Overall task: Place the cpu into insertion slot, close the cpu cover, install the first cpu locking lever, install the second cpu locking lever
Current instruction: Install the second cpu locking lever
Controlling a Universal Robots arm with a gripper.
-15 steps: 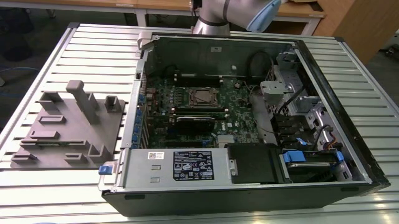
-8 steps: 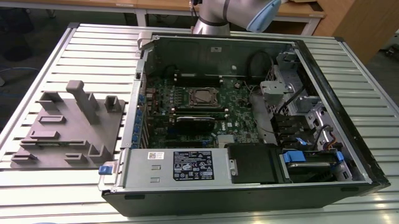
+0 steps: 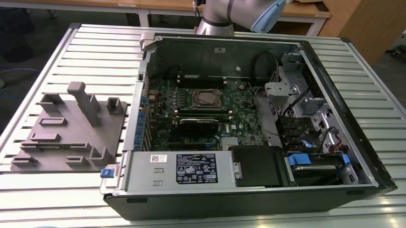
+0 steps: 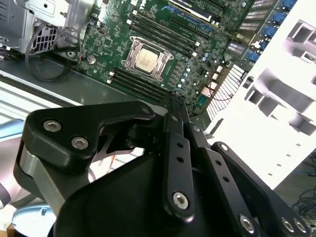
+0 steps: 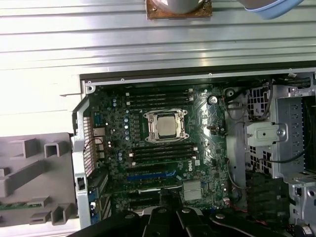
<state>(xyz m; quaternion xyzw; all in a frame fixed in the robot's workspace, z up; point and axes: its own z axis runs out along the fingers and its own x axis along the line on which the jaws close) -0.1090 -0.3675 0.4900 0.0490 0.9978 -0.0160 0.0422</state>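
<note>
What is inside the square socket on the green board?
The silvery chip lies inside the socket, its metal frame around it. The pins under the chip are covered.

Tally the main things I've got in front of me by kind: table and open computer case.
Open computer case: 1
Green motherboard: 1
cpu: 1
Power supply: 1
Grey moulded fixture: 1
Total: 5
</note>
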